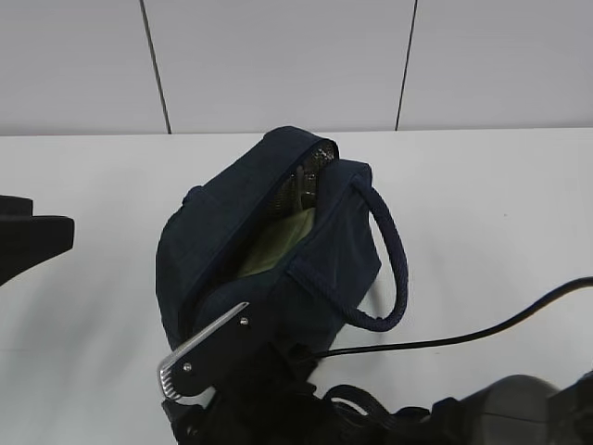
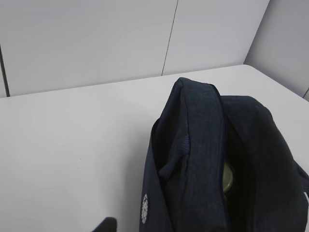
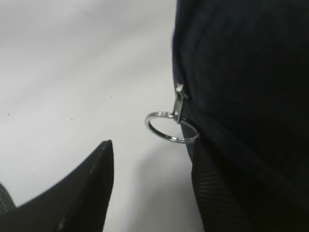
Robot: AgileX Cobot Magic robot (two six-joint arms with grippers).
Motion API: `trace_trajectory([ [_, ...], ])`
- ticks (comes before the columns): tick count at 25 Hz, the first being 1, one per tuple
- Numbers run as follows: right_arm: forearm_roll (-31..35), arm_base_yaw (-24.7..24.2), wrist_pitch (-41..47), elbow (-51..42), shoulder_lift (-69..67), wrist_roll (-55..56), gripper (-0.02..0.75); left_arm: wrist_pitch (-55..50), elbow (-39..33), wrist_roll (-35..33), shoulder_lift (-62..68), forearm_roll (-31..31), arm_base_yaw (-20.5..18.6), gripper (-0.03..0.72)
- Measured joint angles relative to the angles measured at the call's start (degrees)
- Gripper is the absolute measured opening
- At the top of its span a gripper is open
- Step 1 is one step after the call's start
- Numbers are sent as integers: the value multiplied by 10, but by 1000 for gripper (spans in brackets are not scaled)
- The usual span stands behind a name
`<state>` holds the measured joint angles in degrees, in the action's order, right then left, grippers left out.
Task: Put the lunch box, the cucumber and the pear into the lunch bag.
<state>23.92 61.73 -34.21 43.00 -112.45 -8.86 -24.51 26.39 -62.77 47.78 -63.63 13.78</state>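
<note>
The dark navy lunch bag [image 1: 269, 250] stands on the white table with its top unzipped. The sage-green lid of the lunch box [image 1: 278, 246] shows inside it, below the silvery lining [image 1: 310, 176]. In the left wrist view the bag [image 2: 203, 159] fills the right side, with a pale green sliver [image 2: 228, 176] in its opening. The cucumber and the pear are hidden or out of view. My right gripper [image 3: 154, 145] is open at the bag's near end, right finger against the fabric, just short of the metal zipper ring [image 3: 171, 128]; it also shows in the exterior view [image 1: 213, 352]. My left gripper [image 1: 32, 236] rests at the left edge, apart from the bag.
The bag's thick loop handle [image 1: 394, 269] hangs over its right side. A black cable [image 1: 463, 338] runs across the table at the lower right. A white panelled wall [image 1: 278, 65] stands behind the table.
</note>
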Motion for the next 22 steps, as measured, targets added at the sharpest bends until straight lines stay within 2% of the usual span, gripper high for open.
trace_trajectory([
  [12,18,0,6,21,-14,-27,391,-1,0,0,0,-2,0,350],
  [17,44,0,8,21,-14,-66,277,-1,0,0,0,-2,0,350],
  [22,62,0,8,21,-14,-80,104,-1,0,0,0,-2,0,350],
])
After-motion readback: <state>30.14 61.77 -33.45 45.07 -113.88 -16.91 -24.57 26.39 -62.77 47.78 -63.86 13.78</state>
